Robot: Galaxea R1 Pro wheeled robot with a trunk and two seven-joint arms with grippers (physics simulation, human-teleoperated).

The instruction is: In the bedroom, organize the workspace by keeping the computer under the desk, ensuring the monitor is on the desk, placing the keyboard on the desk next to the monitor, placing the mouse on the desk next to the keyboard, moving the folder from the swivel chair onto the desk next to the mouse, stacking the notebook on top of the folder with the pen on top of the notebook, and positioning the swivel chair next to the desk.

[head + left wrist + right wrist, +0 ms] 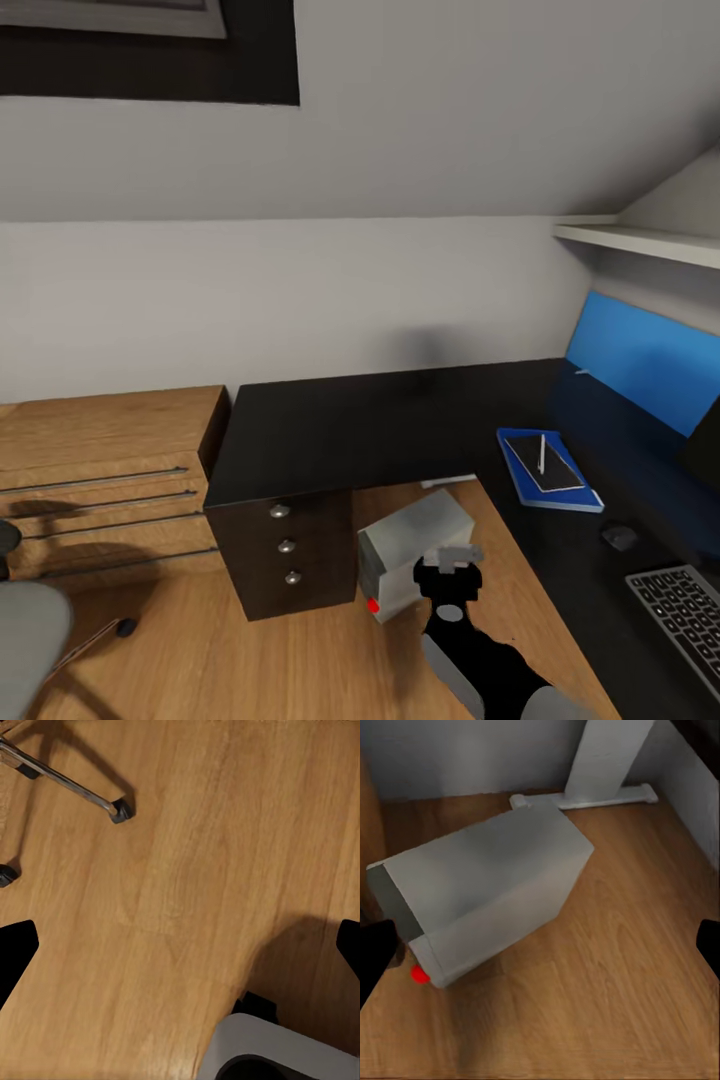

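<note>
Desk [350,430] was big, black, L-shaped, with drawer unit beside wooden dresser [100,450]. Swivel chair [25,620] sat well apart from desk, at floor's left edge. Computer [415,545] stood on floor in desk's corner, partly under top, red button low on front. Keyboard [685,610] lay on desk's right wing, near mouse [620,537]. Folder [548,470] lay on desk, notebook [543,462] on it, pen [542,452] on top. Right tool [540,952] hung over computer, fingers spread wide, holding nothing. Left tool [180,952] hung over floor, also spread wide, holding nothing.
</note>
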